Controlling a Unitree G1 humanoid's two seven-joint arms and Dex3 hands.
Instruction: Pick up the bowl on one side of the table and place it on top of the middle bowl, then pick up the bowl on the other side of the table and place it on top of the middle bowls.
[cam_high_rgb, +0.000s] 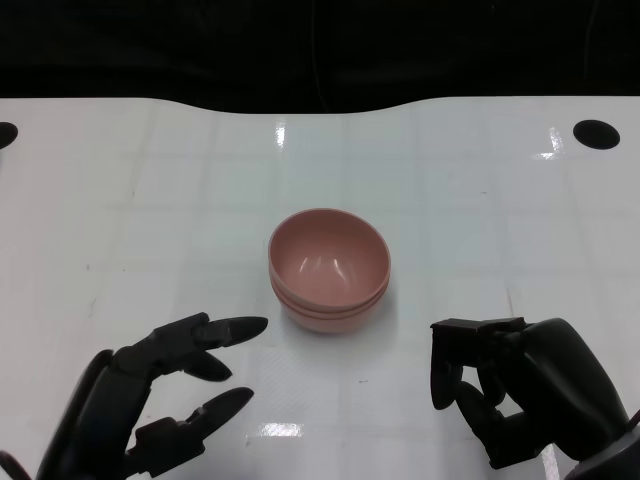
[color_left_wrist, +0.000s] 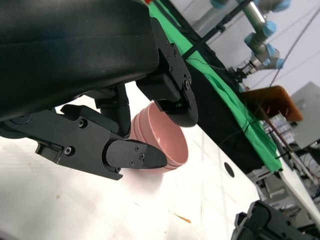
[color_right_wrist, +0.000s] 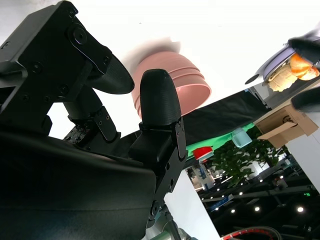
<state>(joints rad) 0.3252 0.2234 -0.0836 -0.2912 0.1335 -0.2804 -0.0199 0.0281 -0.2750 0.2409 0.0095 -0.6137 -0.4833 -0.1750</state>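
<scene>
A stack of pink bowls (cam_high_rgb: 328, 270) stands at the middle of the white table (cam_high_rgb: 150, 200); rims of nested bowls show on its side. The left wrist view shows the same pink stack (color_left_wrist: 160, 142) beyond the fingers, and so does the right wrist view (color_right_wrist: 172, 82). My left hand (cam_high_rgb: 160, 395) is raised at the front left, fingers spread, holding nothing. My right hand (cam_high_rgb: 525, 390) sits at the front right, fingers bent downward, empty. Both hands are apart from the stack.
Two dark round holes (cam_high_rgb: 596, 133) mark the table's far corners. A black backdrop runs along the far edge. The left wrist view shows a green cloth (color_left_wrist: 220, 95) and other robot arms (color_left_wrist: 260, 35) beyond the table.
</scene>
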